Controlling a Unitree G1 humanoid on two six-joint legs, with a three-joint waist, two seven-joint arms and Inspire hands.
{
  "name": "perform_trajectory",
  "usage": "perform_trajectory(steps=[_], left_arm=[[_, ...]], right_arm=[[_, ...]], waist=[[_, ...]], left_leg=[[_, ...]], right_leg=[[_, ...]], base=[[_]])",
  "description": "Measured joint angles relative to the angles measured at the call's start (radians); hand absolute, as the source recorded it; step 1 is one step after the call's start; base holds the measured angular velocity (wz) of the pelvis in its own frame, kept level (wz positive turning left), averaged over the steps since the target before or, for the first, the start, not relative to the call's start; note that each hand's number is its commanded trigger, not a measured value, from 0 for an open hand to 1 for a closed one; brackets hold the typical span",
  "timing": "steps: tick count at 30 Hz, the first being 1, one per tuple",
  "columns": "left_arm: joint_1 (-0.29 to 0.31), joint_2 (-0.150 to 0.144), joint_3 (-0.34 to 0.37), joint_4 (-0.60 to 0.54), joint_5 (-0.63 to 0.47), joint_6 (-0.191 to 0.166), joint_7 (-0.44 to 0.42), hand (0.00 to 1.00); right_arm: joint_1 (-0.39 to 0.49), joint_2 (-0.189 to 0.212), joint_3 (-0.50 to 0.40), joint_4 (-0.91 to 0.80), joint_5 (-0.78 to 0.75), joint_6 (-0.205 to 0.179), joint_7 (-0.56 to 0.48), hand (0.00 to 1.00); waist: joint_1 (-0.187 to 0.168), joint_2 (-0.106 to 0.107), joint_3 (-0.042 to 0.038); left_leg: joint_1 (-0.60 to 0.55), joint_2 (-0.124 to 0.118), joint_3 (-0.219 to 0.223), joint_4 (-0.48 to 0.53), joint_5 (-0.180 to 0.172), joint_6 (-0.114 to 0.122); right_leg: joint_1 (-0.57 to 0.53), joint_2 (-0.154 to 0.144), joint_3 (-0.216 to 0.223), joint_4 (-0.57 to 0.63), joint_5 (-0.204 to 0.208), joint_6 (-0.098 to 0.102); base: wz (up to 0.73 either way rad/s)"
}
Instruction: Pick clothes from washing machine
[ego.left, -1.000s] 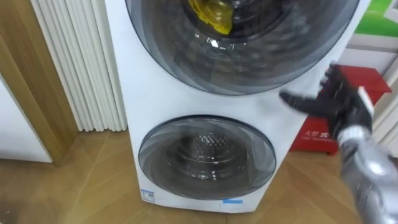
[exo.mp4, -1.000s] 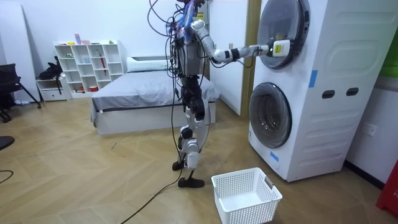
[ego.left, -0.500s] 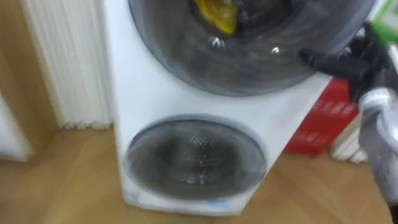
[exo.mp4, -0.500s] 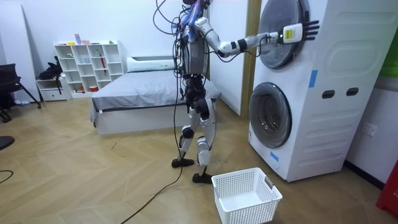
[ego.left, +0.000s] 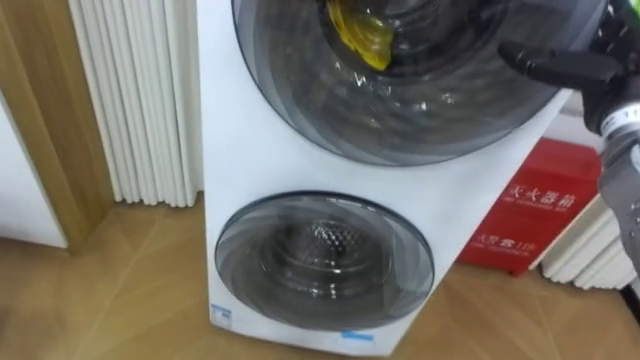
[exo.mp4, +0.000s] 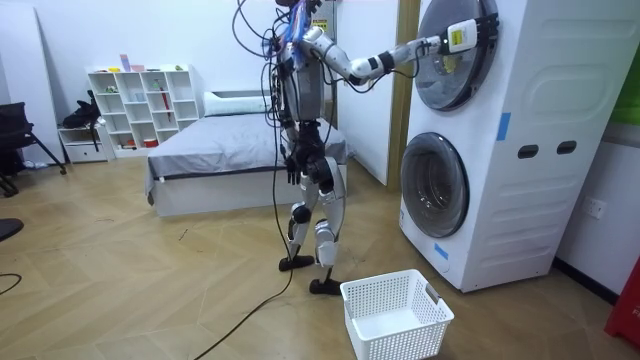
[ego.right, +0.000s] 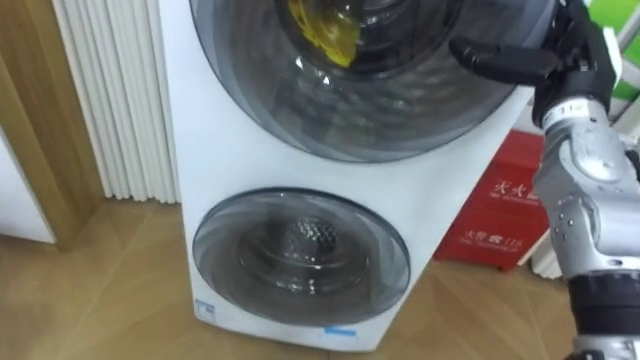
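R hand (ego.right: 570, 55) upper right, fingers spread straight, thumb at right rim of upper door (ego.right: 400, 110) of washer (ego.right: 200, 170). Yellow cloth (ego.right: 322, 25) in drum behind glass, top centre. Basket (exo.mp4: 400, 342) on floor, lower centre.

Room furnishings, located by the bed (exo.mp4: 240, 155), which is low, grey-covered and white-headed and stands on the wooden floor (exo.mp4: 120, 290).
- White cubby shelf unit (exo.mp4: 140, 105): against the wall, just to the room view's left of the bed's head, with small items on top.
- Black chair (exo.mp4: 15, 130): farther to the room view's left, well apart from the bed.
- Wooden door frame (exo.mp4: 405, 120): upright, to the room view's right of the bed.
- White lattice basket (exo.mp4: 400, 340): on the floor, nearer the camera than the bed and to its right.
- Red box (ego.left: 530, 215): on the floor, farthest to the right of the bed.
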Motion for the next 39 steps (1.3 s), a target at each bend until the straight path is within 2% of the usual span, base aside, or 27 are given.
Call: perform_trajectory(steps=[10, 17, 23, 26, 31, 33, 37, 39], left_arm=[[-0.014, 0.003, -0.006, -0.017, 0.001, -0.002, -0.001, 0.0], [-0.043, 0.004, -0.024, -0.019, -0.003, -0.002, 0.006, 0.0], [-0.062, 0.006, -0.044, -0.011, -0.007, -0.008, 0.016, 0.0], [-0.063, 0.007, -0.059, 0.009, -0.008, -0.033, 0.027, 0.0], [-0.056, 0.006, -0.064, 0.035, -0.008, -0.068, 0.047, 0.0], [-0.048, 0.007, -0.063, 0.045, -0.012, -0.077, 0.048, 0.0], [-0.036, 0.004, -0.063, 0.063, -0.06, -0.092, 0.048, 0.0], [-0.028, 0.002, -0.063, 0.063, -0.071, -0.094, 0.047, 0.0]], right_arm=[[0.0, -0.009, 0.023, 0.0, -0.069, 0.002, 0.021, 0.0], [0.022, -0.009, 0.052, -0.039, -0.119, 0.002, 0.018, 0.0], [0.149, 0.015, 0.032, -0.241, -0.195, 0.002, -0.005, 0.0], [0.224, 0.026, 0.027, -0.341, -0.247, 0.002, -0.009, 0.0], [0.346, 0.035, 0.019, -0.508, -0.223, 0.001, -0.009, 0.0], [0.383, 0.049, 0.019, -0.57, -0.222, 0.001, -0.009, 0.0], [0.425, 0.062, 0.019, -0.663, -0.223, 0.001, 0.001, 0.0], [0.451, 0.062, 0.019, -0.71, -0.229, 0.001, 0.009, 0.0]], waist=[[-0.001, -0.001, 0.0022], [-0.007, -0.001, 0.0108], [-0.003, 0.002, 0.0132], [-0.003, 0.003, 0.013], [-0.009, 0.006, 0.0135], [-0.013, 0.014, 0.0143], [-0.028, 0.026, 0.0149], [-0.034, 0.034, 0.0121]], left_leg=[[0.002, -0.002, 0.005, 0.001, 0.001, 0.001], [0.019, -0.001, 0.032, -0.003, 0.002, 0.003], [0.017, 0.004, 0.074, -0.005, 0.002, 0.003], [0.025, 0.005, 0.085, -0.005, 0.002, 0.003], [0.037, 0.008, 0.105, -0.008, 0.002, 0.002], [0.045, 0.01, 0.124, -0.016, 0.002, 0.002], [0.045, 0.011, 0.127, -0.019, 0.001, 0.002], [0.045, 0.013, 0.127, -0.023, -0.002, -0.002]], right_leg=[[0.002, -0.003, -0.003, 0.003, -0.004, 0.001], [0.014, -0.001, 0.004, -0.005, -0.006, 0.005], [0.002, 0.002, 0.008, -0.004, -0.005, 0.004], [0.003, 0.006, 0.023, -0.004, -0.005, 0.003], [0.007, 0.01, 0.035, -0.005, -0.005, 0.003], [0.007, 0.01, 0.039, -0.004, -0.005, 0.003], [0.007, 0.011, 0.048, -0.003, -0.005, 0.003], [0.005, 0.019, 0.05, -0.002, -0.005, 0.002]], base=[[-0.01], [-0.04], [-0.11], [-0.15], [-0.09], [-0.05], [0.0], [0.04]])
